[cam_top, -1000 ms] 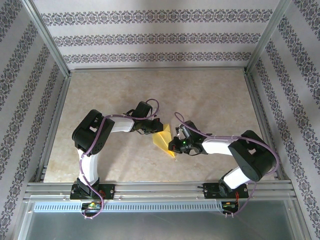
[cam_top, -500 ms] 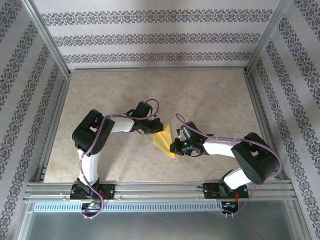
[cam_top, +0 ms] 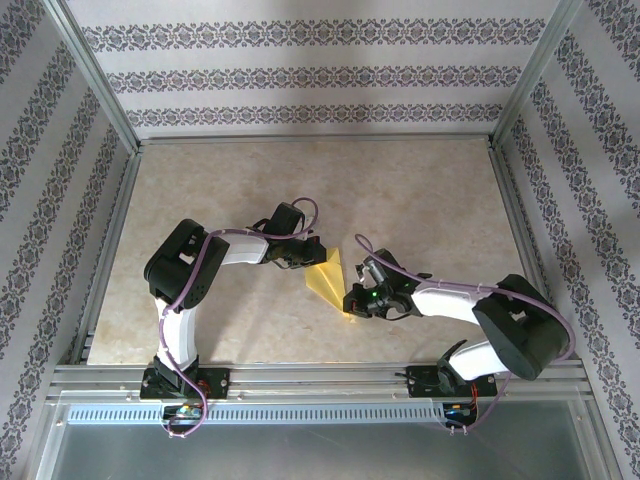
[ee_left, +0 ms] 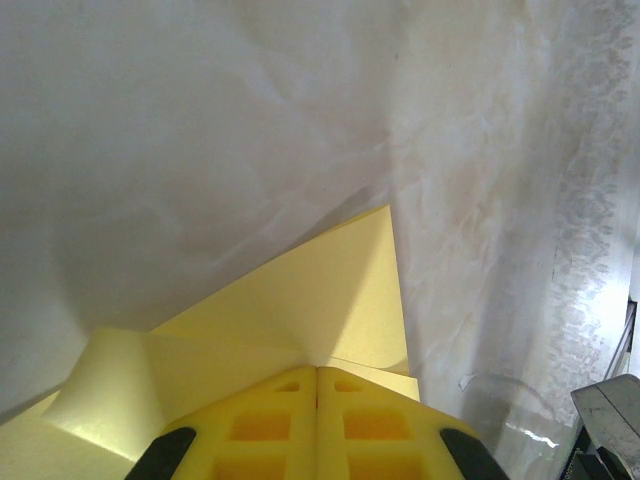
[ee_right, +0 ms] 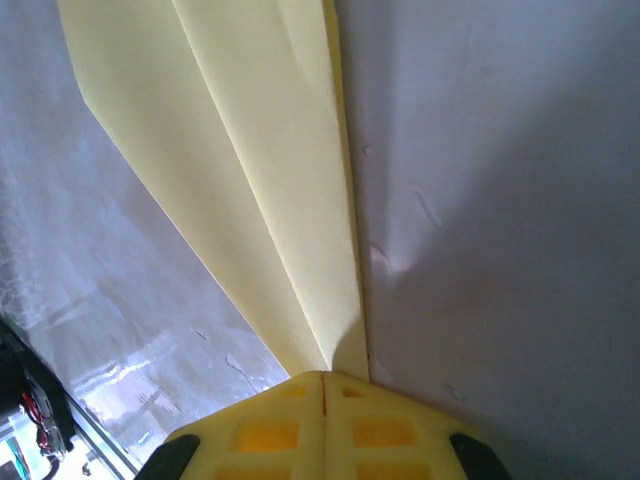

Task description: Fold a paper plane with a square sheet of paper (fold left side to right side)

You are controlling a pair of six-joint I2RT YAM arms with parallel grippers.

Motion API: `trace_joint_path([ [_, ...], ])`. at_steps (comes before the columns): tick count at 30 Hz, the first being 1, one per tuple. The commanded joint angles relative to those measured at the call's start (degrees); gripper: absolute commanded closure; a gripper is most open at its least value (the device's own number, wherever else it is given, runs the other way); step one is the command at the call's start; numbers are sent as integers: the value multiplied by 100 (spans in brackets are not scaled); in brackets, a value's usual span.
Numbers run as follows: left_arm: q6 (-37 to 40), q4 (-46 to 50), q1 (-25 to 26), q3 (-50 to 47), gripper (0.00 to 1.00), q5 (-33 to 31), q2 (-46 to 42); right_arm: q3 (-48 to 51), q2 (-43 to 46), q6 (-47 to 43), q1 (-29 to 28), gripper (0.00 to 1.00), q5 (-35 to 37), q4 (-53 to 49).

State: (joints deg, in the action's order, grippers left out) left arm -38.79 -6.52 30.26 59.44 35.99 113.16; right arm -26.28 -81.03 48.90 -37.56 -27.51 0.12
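Note:
The square sheet of paper [cam_top: 328, 277] lies mid-table, folded into a narrow yellow wedge that points toward the near edge. My left gripper [cam_top: 313, 262] is shut, its tips resting on the wedge's wide far-left part. In the left wrist view the closed tips [ee_left: 317, 370] sit on the yellow paper [ee_left: 320, 290], where creases meet and a flap lifts at the left. My right gripper [cam_top: 350, 303] is shut at the wedge's near point. In the right wrist view its tips [ee_right: 323, 376] press on the narrow end of the layered paper [ee_right: 250, 170].
Aluminium rails [cam_top: 320, 375] frame the marble-look table [cam_top: 420, 200], with patterned walls on three sides. The left arm's elbow [cam_top: 185, 265] bulges to the left and the right arm's elbow [cam_top: 515, 325] to the right, near the front rail.
My right gripper has slid a little toward the near edge along the paper's fold, and its elbow has swung right. The left gripper has stayed in place.

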Motion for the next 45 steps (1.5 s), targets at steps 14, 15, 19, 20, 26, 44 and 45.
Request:
trace_joint_path([
  [14, -279, -128, -196, 42, 82, 97, -495, -483, 984, -1086, 662, 82, -172, -1766],
  [15, -296, -96, -244, 77, 80, 134, -644, -545, 978, -1174, 769, 77, -212, -1681],
  [19, -311, 56, -532, -27, 77, 22, -1336, -790, 753, -1578, 1080, 60, -347, -1087],
  [20, -264, 174, -608, -75, 77, -39, -1534, -876, 624, -1667, 1130, 57, -359, -866],
  [26, -123, 589, -854, -658, 73, -362, -2542, -1476, -374, -2234, 1190, 53, -694, -284],
  [44, -532, 332, -1109, -1967, 63, -553, -3581, -1639, -1728, -1989, 1214, 91, -1451, 1006],
  [45, -553, 316, -1125, -1972, 62, -566, -3662, -1651, -1676, -1980, 1239, 97, -1494, 999],
])
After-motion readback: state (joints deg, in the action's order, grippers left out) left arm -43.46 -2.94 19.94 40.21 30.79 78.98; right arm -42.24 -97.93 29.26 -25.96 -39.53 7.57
